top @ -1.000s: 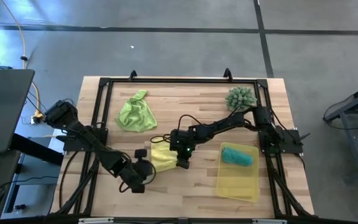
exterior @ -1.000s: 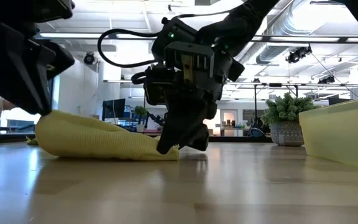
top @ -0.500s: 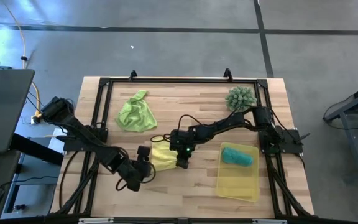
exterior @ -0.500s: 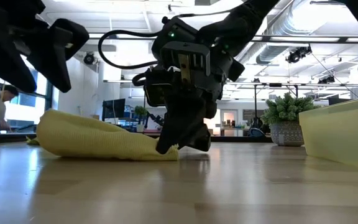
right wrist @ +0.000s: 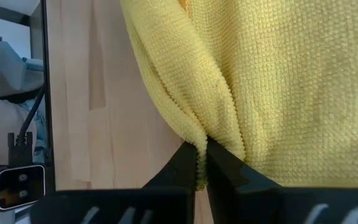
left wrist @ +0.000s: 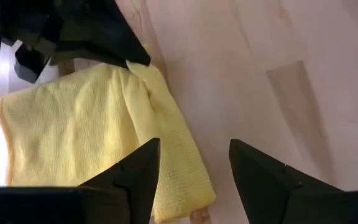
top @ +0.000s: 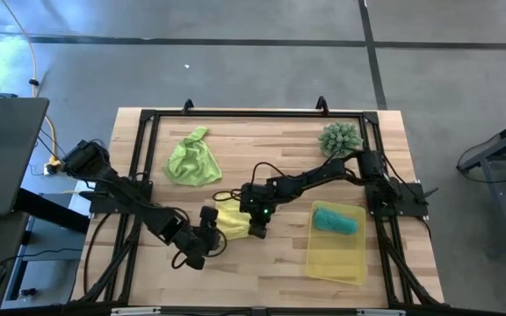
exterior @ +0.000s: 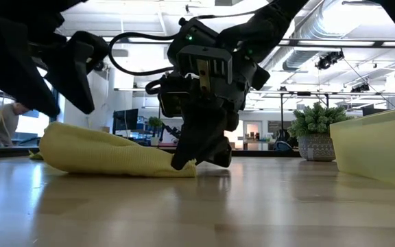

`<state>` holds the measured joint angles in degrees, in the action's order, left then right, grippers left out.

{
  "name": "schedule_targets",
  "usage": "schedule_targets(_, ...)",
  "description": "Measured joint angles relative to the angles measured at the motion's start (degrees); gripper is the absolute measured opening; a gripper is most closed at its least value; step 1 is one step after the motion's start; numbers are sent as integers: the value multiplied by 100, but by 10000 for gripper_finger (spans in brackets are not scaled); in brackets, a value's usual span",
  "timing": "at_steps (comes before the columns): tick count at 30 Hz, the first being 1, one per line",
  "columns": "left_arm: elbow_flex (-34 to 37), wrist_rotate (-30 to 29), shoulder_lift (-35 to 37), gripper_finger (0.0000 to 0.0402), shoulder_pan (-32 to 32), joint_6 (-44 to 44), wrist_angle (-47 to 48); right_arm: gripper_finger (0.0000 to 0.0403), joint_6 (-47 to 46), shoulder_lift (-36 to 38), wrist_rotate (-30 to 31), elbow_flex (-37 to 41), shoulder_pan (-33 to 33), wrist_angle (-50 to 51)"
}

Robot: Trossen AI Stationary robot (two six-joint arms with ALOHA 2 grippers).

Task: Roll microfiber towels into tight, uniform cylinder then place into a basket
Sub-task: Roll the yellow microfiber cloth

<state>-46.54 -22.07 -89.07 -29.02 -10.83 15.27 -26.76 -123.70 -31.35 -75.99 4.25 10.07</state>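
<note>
On the wooden table (top: 262, 263) the yellow towel (top: 232, 221) lies partly folded near the middle, between the two arms; the right gripper (right wrist: 201, 163) has its fingers pressed together on a gathered edge of that towel, pinching a fold of the knit fabric against the tabletop; in the low view the same gripper (exterior: 196, 159) comes down at the towel's right end, where the cloth (exterior: 105, 152) thins out flat on the wood; the left gripper (left wrist: 192, 163) has its fingers spread apart, holding nothing, and hovers just above the towel's near edge (left wrist: 92, 140), one finger (left wrist: 135, 174) over the cloth and the other over bare wood; from above, this gripper (top: 211, 230) sits at the towel's left side, just beside it; the green towel (top: 191, 161) lies crumpled and loose toward the table's far left part, well apart from both grippers; the teal towel (top: 336, 219) is rolled into a short cylinder and lies inside the basket (top: 334, 257), at its far end; the basket stands on the table's right side, near the right arm's base; a spiky green plant (top: 340, 138) stands in the far right corner, beyond the basket; in the low view the plant (exterior: 317, 123) shows beside the basket's pale yellow wall (exterior: 379, 144).
</note>
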Motion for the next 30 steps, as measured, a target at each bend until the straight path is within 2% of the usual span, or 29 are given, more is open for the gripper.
schedule_targets(4, 61, 43, -48, 184, 98, -138, -74, 7, 0, 0, -2, 0, 0, -3)
schedule_targets(18, 1165, 73, -57, 184, 288, -664, -1410, 7, 20, -2, -11, 0, -2, -77)
schedule_targets(22, 1187, -373, 41, 184, 254, -702, -1342, 7, 20, -7, -11, 0, 2, -95)
schedule_targets(27, 973, -197, 346, 184, 53, -700, -1225, 7, -22, -7, -14, 0, 1, -94)
schedule_targets(30, 771, -435, 408, 184, -119, -610, -919, 7, -18, -7, -13, 0, 0, -95)
